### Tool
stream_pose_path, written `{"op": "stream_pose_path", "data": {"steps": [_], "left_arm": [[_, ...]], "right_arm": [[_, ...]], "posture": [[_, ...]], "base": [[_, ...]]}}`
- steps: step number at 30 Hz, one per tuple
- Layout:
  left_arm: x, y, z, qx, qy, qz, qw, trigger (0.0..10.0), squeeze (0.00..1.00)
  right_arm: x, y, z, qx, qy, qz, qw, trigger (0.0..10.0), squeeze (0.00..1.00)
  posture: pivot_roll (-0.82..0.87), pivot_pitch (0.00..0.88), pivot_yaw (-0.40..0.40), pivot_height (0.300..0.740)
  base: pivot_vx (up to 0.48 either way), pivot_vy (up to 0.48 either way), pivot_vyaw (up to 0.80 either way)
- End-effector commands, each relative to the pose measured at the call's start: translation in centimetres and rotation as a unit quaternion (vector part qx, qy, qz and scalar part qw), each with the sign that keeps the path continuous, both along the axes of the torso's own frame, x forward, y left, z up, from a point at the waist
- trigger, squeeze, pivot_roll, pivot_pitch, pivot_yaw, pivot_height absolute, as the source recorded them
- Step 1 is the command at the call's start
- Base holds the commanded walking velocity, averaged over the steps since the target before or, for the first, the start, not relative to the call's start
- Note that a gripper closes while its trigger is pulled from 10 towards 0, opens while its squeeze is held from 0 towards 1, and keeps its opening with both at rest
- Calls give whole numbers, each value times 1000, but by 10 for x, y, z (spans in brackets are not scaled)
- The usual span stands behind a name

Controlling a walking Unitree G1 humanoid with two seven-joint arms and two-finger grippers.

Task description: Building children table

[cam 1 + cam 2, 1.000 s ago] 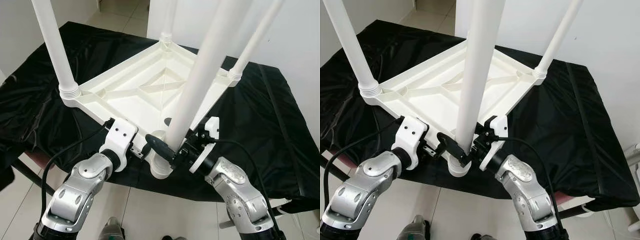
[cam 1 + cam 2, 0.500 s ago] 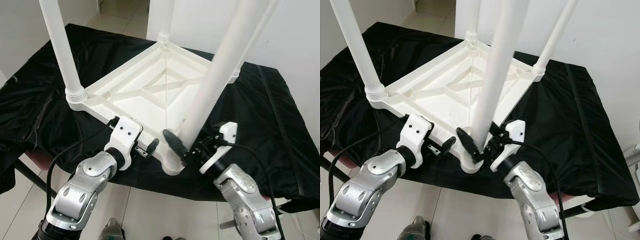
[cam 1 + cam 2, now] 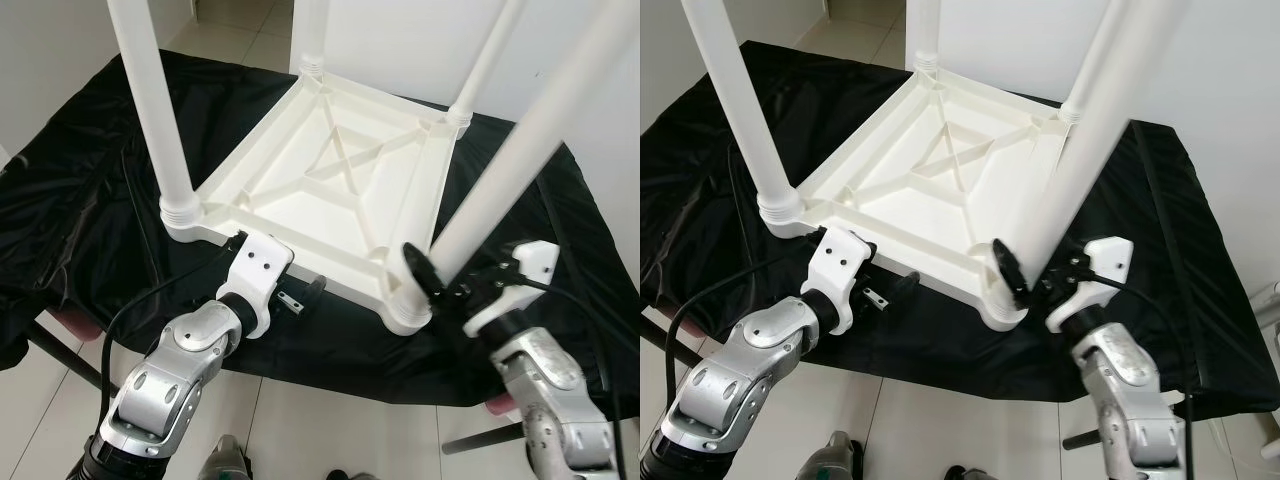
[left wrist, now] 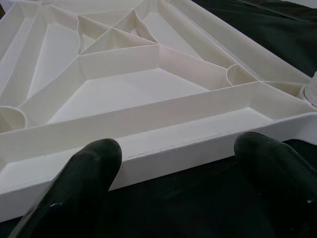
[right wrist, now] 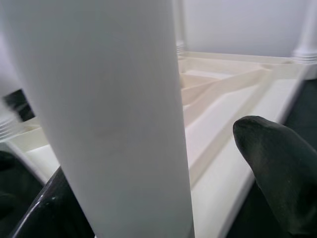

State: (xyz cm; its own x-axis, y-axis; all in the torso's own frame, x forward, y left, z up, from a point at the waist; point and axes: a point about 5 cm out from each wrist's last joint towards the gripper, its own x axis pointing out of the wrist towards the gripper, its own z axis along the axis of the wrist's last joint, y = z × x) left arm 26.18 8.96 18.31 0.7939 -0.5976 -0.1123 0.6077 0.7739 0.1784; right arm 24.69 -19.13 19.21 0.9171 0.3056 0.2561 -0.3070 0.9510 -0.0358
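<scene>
Both silver arms reach forward from below toward the upturned table (image 3: 330, 190). The left gripper (image 3: 298, 297) sits at the table's near edge, its wrist bent inward, the two black fingers (image 4: 89, 168) spread apart and pointing at the rim without closing on it (a gap shows on either side). The right gripper (image 3: 432, 285) is at the near right corner, forearm angled up, its fingers (image 5: 277, 163) standing on either side of the leg (image 3: 500, 180) planted there.
</scene>
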Motion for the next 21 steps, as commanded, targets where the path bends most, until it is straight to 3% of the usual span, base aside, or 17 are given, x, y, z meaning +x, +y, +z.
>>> {"op": "stream_pose_path", "data": {"steps": [1, 4, 14, 21], "left_arm": [[-4, -8, -4, 3, 11, -51, 999, 10000, 0], [-5, -10, -3, 3, 8, -60, 998, 10000, 0], [-4, -15, -1, -5, 0, -79, 997, 10000, 0], [-8, -26, 6, -31, -5, -134, 990, 10000, 0]], "right_arm": [[-2, -13, -8, -11, 16, -32, 999, 10000, 0], [-5, -24, -11, -15, 24, -51, 998, 10000, 0], [0, -36, -14, -12, 16, -103, 994, 10000, 0], [5, -16, -12, -8, 6, -49, 999, 10000, 0]], "posture": [[95, 180, -64, 740], [93, 180, -62, 740], [85, 178, -59, 740], [73, 176, -53, 740]], "base": [[0, 0, 0], [0, 0, 0], [0, 0, 0], [0, 0, 0]]}}
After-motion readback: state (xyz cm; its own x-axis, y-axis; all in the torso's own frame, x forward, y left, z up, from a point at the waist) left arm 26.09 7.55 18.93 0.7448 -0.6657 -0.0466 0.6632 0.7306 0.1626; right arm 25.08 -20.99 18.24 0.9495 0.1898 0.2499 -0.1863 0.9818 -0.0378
